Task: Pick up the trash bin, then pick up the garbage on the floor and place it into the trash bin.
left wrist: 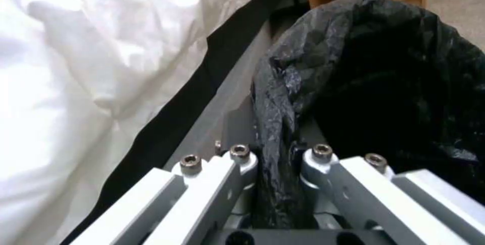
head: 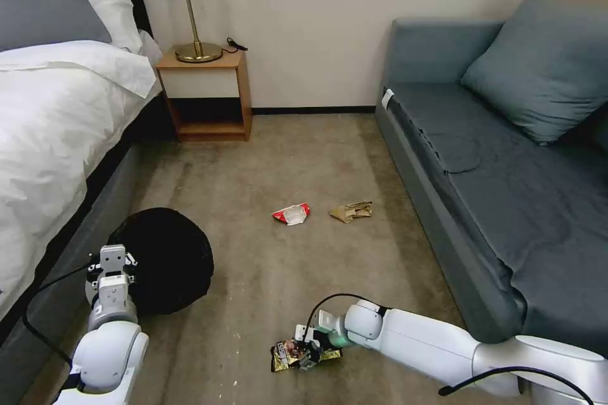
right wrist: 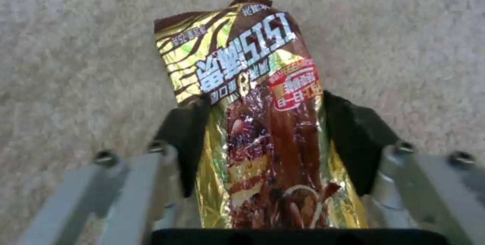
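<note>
Trash bin (head: 166, 259), lined with a black bag, sits low beside the bed (head: 57, 114) on the robot's left in the head view, with the left gripper (head: 113, 264) at its near rim. So the bin appears to be in hand, while none of the litter looks binned yet. A red-and-white paper scrap (head: 292, 213) and a tan paper scrap (head: 351, 211) lie apart on the carpet (head: 266, 164) ahead, between bed and sofa (head: 506, 190). The right gripper (head: 306, 350) is down on the floor over a shiny snack wrapper (head: 297, 354). From the left wrist, the left gripper (left wrist: 279, 161) is clamped together on a fold of the black bag (left wrist: 374, 86) at the bin's edge. From the right wrist, the right gripper (right wrist: 268, 139) straddles the snack wrapper (right wrist: 257, 124); its black pads (right wrist: 354, 142) press the wrapper's two long edges, still closing, though the wrapper seems to be resting on the carpet.
</note>
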